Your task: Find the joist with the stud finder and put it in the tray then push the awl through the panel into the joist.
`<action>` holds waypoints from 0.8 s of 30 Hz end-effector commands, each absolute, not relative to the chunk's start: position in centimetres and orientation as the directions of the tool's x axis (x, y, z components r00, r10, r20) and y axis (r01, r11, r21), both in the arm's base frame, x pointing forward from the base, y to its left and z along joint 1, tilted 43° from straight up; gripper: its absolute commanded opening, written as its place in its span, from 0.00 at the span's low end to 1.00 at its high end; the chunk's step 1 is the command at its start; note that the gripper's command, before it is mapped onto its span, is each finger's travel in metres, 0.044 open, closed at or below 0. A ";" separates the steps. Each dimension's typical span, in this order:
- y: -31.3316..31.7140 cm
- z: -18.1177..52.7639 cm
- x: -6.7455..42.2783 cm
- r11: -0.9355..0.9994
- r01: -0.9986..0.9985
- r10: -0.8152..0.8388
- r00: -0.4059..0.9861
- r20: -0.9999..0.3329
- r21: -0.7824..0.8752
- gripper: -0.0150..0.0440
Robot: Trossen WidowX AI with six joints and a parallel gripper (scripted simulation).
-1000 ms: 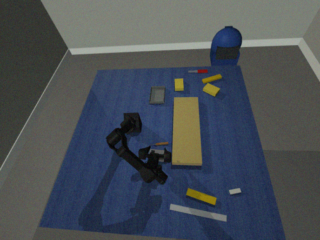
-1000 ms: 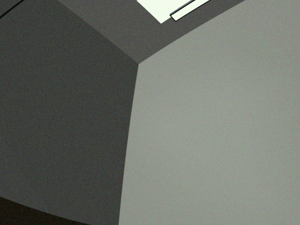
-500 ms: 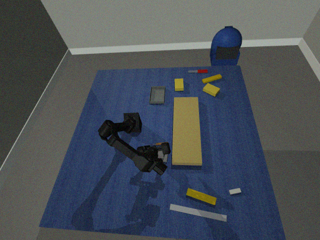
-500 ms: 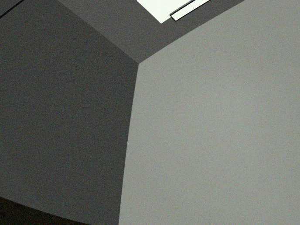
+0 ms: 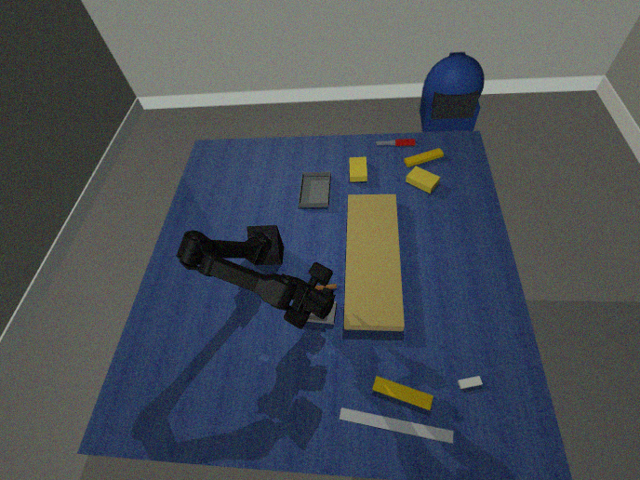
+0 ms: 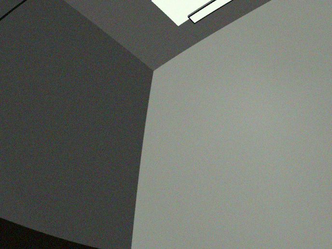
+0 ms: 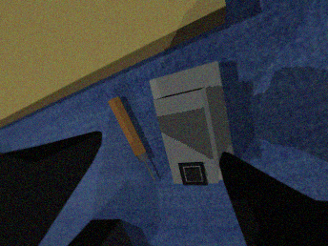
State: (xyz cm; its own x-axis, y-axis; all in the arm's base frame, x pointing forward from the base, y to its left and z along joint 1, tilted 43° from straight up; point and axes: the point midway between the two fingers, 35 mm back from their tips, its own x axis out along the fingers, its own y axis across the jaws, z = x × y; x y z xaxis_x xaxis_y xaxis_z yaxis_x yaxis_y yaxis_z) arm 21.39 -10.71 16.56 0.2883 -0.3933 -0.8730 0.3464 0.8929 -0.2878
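Note:
The floor panel (image 5: 372, 258) (image 7: 71, 48) is a long tan slab on the blue mat. The grey stud finder (image 5: 326, 316) (image 7: 183, 105) lies flat beside the panel's left side, near its front end, with a small dark square on its face. It is partly hidden by the arm in the top view. The awl (image 5: 331, 286) (image 7: 126, 126) has an orange handle and lies beside the stud finder. My gripper (image 5: 308, 295) (image 7: 162, 147) is open and empty, above the awl and stud finder. The grey tray (image 5: 313, 206) is empty, behind and left of the panel.
Yellow blocks (image 5: 357, 169) (image 5: 422, 179), a yellow bar (image 5: 423, 156) and a red-handled tool (image 5: 405, 142) lie at the back. A yellow bar (image 5: 402, 393), a white strip (image 5: 396, 425) and a white block (image 5: 470, 382) lie in front. The exterior view shows only walls and ceiling.

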 end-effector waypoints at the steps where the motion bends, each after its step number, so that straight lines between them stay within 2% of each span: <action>1: -11.0 16.2 21.4 0.735 -0.006 -0.617 0.408 -0.673 -0.678 1.00; 24: -11.6 15.5 21.6 0.736 -0.006 -0.616 0.407 -0.674 -0.677 1.00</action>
State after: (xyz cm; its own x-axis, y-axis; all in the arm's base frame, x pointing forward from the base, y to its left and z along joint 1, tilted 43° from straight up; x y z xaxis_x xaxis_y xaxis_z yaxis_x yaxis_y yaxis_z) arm 21.66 -11.28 16.23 0.4142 -0.6173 -0.6688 0.0035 0.7359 -0.6771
